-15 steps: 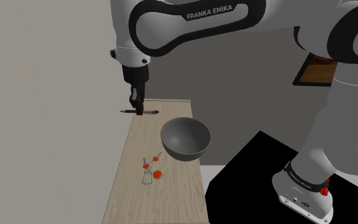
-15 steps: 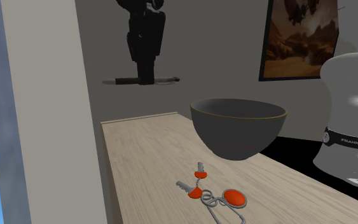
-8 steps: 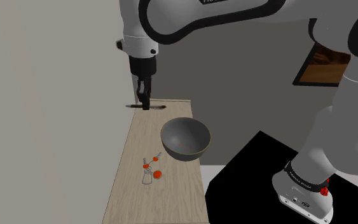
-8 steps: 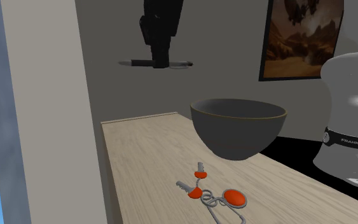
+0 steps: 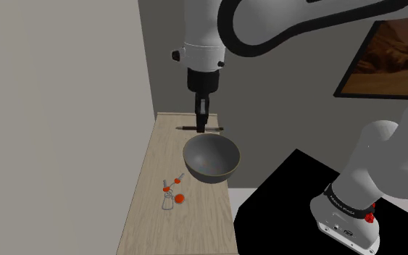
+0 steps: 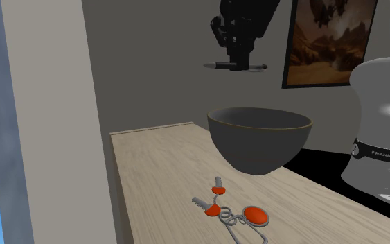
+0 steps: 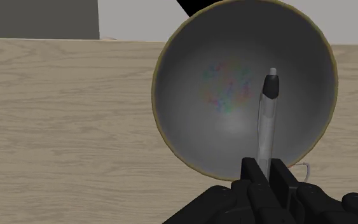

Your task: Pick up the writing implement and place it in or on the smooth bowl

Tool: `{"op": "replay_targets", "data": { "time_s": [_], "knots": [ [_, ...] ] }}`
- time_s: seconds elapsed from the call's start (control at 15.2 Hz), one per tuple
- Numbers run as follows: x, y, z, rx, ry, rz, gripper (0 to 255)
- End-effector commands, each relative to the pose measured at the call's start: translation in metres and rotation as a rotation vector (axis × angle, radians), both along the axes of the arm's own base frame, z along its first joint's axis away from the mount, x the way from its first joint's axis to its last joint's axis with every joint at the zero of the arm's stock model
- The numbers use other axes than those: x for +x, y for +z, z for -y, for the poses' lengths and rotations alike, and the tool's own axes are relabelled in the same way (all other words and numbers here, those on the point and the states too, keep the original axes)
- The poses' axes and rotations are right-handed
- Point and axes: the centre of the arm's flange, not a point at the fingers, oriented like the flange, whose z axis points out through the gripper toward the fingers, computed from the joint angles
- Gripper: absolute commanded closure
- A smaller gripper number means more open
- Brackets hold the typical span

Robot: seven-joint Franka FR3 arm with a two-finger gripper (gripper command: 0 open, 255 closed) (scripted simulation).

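Grey pen (image 7: pixel 266 121) crosswise in the black hand's (image 7: pixel 264 169) tight grip, above the dark bowl (image 7: pixel 222 83).

We take this for a room in a home. A framed brown landscape painting (image 5: pixel 392 61) hangs on the dark grey wall (image 5: pixel 289 101) at two o'clock in the shoulder view. A long pale wooden tabletop (image 5: pixel 151 217) carries a bunch of orange-capped metal keys (image 5: pixel 172 196) at seven o'clock of a smooth dark grey bowl (image 5: pixel 211 158).

The white arm (image 5: pixel 267 22) arches overhead, claw (image 5: pixel 202 127) pointing straight down (fingers (image 7: pixel 251 177) pinched on a pen (image 7: pixel 266 121)).
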Motion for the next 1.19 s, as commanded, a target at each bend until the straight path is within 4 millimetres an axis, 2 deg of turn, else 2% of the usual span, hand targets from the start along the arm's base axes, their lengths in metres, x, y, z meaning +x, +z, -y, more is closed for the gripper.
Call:
{"op": "replay_targets", "data": {
  "time_s": [0.0,0.07,1.06,1.12],
  "knots": [
    [-0.021,0.002,0.014,0.0,-0.001,0.0,255],
    [-0.03,0.002,0.02,0.0,-0.001,0.0,255],
    [-0.03,-0.077,0.02,0.0,-0.001,0.0,255],
    [-0.03,-0.077,0.02,0.0,-0.001,0.0,255]
  ]
}}
